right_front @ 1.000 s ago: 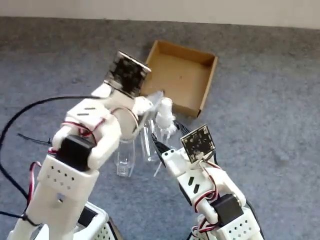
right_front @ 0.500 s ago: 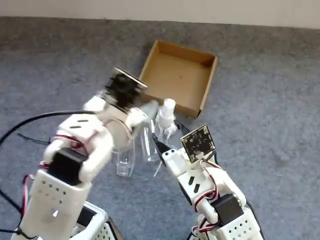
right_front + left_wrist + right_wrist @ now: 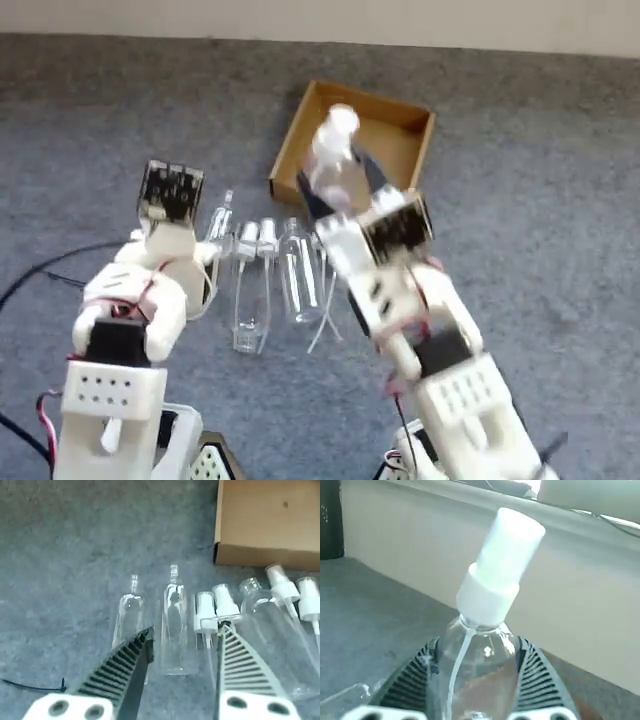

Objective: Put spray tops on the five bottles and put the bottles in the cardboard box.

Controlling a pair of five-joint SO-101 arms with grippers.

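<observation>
Nearby, loose spray tops among capless bottles.

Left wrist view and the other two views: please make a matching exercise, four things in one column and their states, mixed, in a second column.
1 cardboard box
2 capped bottle
3 left gripper
4 loose spray tops

a held in the right gripper
b open, pointing at uncapped bottles
c brown, open on top
d lying between uncapped bottles

Pairs: 1-c, 2-a, 3-b, 4-d
</observation>
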